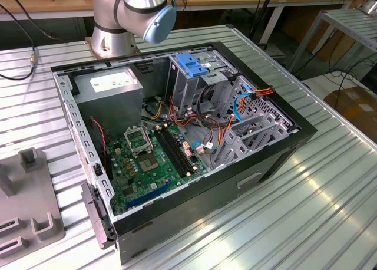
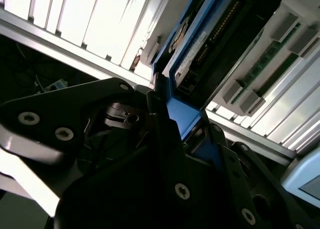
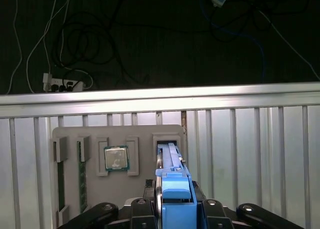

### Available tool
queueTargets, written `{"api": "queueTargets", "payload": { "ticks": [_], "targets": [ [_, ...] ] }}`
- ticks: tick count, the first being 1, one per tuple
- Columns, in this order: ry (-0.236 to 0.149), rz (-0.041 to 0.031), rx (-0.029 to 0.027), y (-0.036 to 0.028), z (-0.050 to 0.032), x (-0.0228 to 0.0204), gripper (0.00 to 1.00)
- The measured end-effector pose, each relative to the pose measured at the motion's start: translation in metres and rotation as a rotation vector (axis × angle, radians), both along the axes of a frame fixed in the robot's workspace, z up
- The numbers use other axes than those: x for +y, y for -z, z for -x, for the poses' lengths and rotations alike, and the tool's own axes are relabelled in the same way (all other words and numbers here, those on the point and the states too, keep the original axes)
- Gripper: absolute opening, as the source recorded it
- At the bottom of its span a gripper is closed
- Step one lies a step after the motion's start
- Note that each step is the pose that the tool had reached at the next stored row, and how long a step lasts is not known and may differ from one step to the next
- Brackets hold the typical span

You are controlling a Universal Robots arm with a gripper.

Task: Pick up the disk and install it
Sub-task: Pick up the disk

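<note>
The disk point(image 3: 173, 171) carries a white barcode label point(image 2: 190, 54) in the second wrist view, its print not legible. The disk stands on edge at the end slot of the grey tray point(image 3: 142, 134), beside the processor chip point(image 3: 116, 158), and the gripper point(image 3: 174, 205) is clamped narrow on its blue frame point(image 3: 176, 190).

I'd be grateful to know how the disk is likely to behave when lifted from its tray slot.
Probably rigid: the disk looks like a metal slab in a blue plastic frame. Standing on edge in a slot of the grey tray, it might tip if released. Its smooth frame could slip in the gripper, as it is likely dense.
</note>
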State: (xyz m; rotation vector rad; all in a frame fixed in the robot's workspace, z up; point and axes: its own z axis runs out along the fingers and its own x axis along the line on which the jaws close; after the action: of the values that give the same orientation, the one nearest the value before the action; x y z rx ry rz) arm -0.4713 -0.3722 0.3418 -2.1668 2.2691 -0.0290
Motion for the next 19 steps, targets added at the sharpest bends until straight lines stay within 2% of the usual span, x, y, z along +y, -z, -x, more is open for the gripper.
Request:
{"api": "queueTargets", "payload": {
  "ticks": [19],
  "targets": [
    [0.0,0.0,0.0,-0.0139,0.0,0.0,0.37]
  ]
}}
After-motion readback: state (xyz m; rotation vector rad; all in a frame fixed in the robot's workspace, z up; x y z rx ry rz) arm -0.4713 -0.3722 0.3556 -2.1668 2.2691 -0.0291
